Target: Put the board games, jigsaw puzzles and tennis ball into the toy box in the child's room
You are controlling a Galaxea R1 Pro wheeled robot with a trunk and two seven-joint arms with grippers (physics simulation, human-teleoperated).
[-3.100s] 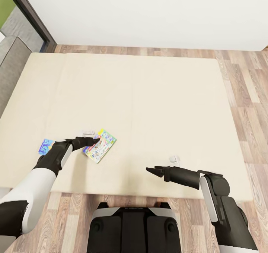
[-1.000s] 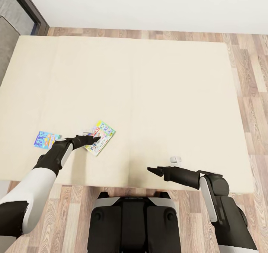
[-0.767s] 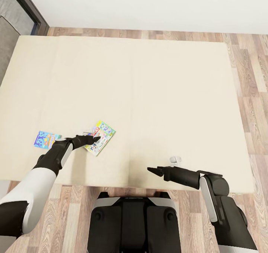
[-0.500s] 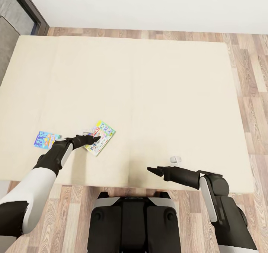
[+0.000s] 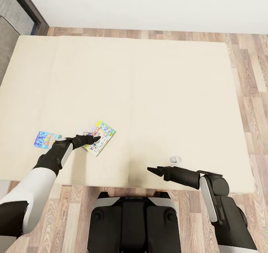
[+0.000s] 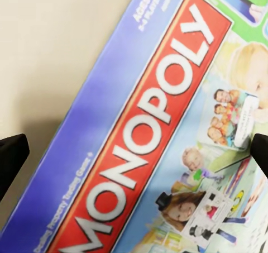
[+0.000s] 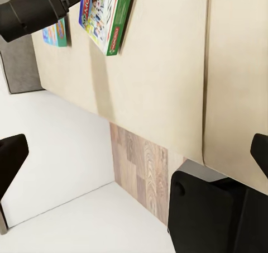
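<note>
Games on my bed (image 5: 149, 78).
The blue game (image 5: 44, 139) lies far left. My left claw (image 5: 93, 139) hangs spread wide over the Monopoly game (image 5: 102, 135), not holding it. My right claw (image 5: 152, 170) floats wide apart, holding nothing, over the bed's near edge.

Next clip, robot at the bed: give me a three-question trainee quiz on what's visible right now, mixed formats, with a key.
1. True or false: the left gripper is over the Monopoly box.
2. Multiple choice: the blue game box lies on (A) the wood floor, (B) the bed, (C) a table.
3. Fill in: the right gripper holds ____.

Key: 1 true; 2 B; 3 nothing, its fingers are spread with nothing between them.
</note>
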